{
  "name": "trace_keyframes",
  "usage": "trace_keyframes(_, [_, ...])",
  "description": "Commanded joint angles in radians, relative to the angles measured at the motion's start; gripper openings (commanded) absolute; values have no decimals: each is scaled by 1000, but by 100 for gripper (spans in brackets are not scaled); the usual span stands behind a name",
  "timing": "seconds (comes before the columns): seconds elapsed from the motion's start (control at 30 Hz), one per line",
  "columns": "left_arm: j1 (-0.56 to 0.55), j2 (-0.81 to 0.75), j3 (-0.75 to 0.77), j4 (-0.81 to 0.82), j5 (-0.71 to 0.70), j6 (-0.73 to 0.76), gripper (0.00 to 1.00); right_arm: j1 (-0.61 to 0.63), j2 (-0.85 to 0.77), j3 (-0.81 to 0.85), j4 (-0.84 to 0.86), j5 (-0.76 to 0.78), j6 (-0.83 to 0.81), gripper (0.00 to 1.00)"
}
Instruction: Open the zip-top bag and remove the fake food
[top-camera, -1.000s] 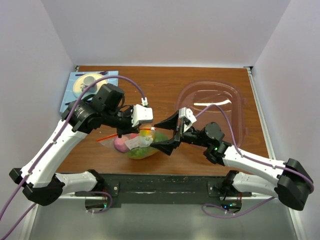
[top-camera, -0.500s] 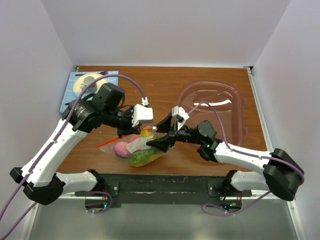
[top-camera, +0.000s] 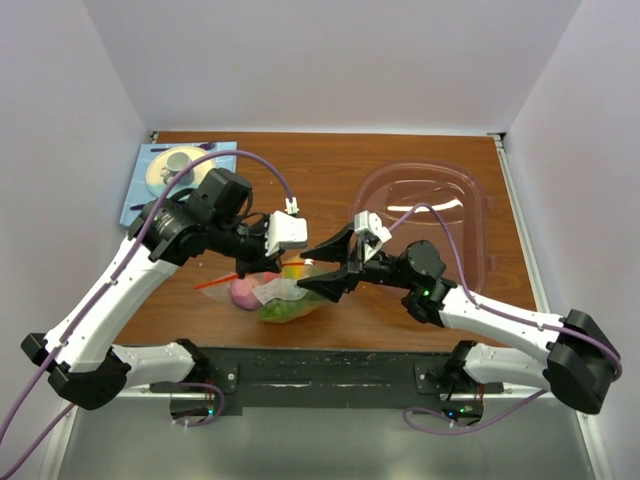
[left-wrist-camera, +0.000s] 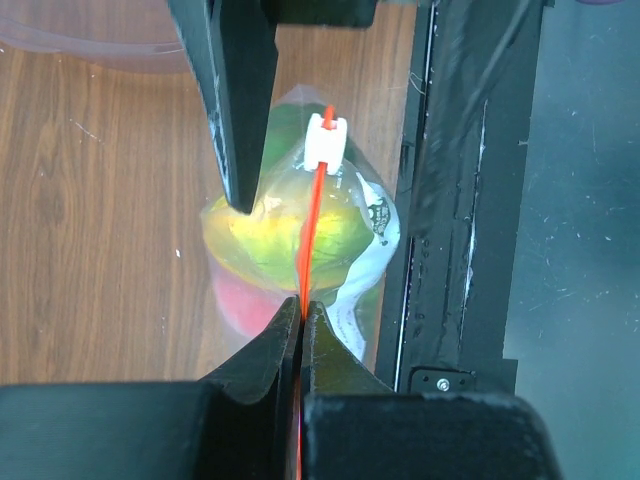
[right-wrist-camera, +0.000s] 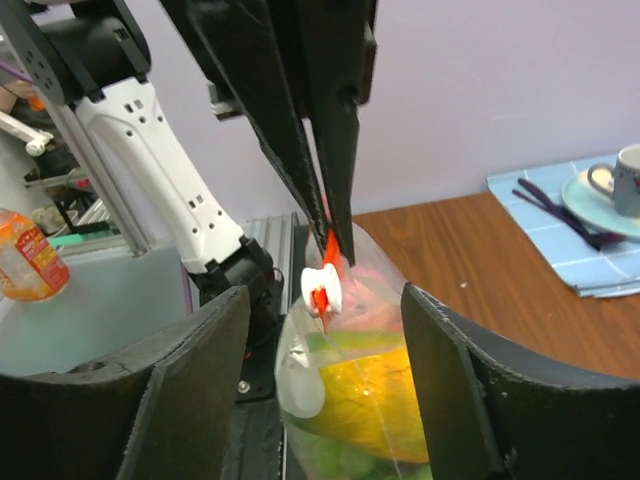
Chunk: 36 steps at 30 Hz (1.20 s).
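Observation:
The zip-top bag (top-camera: 278, 298) hangs below my left gripper (top-camera: 250, 270), near the table's front edge. The left gripper (left-wrist-camera: 301, 305) is shut on the bag's orange-red zip strip (left-wrist-camera: 310, 230). The white slider (left-wrist-camera: 326, 142) sits at the strip's far end, also seen in the right wrist view (right-wrist-camera: 322, 283). The fake food is inside the bag: a yellow piece (top-camera: 293, 270), a pink piece (top-camera: 243, 290) and a green piece (top-camera: 280, 311). My right gripper (top-camera: 308, 268) is open, and its jaws stand on either side of the slider end (right-wrist-camera: 325, 290) without touching it.
A large pink-tinted clear tub (top-camera: 430, 215) lies at the right. A blue mat with a saucer and cup (top-camera: 175, 170) is at the back left. The black mounting plate (top-camera: 320, 365) runs along the near edge, just below the bag.
My right gripper has closed partway, and its open jaws now flank the slider. The left gripper has kept its hold on the strip, and the bag shifted slightly.

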Motion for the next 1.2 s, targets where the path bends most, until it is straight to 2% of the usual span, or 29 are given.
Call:
trace_keyframes(0.0, [-3,-12,49,28,36,-13,0,3,35,37,-7,-29,-1,66])
trace_keyframes(0.17, [-3,-18,53,24,33,-11,0,3,40,38,-5,-18,-4,63])
trace_keyframes(0.37, [-3,-26,41,33,39,-14,0,2,47,60,-14,-34,-22,28])
trace_keyframes(0.4, [-5,-26,32,36,39,-14,2,3,46,61,-20,-34,-22,21])
trace_keyframes(0.43, [-3,-26,27,47,39,-20,15,3,46,63,-22,-35,-25,19])
trace_keyframes(0.53, [-3,-12,35,59,50,-23,29,3,43,63,-33,-37,-24,18])
trace_keyframes(0.63, [-3,28,98,53,93,-26,37,2,41,70,-49,-43,-24,17])
trace_keyframes(0.73, [-5,72,167,41,157,-33,41,3,41,83,-75,-44,-27,18])
trace_keyframes(0.97, [-5,105,181,51,260,-46,38,2,26,101,-120,-44,-44,18])
trace_keyframes(1.03, [-5,103,165,47,254,-37,33,3,25,104,-126,-44,-44,18])
trace_keyframes(1.17, [-5,96,127,50,237,-33,30,3,26,109,-126,-49,-41,19])
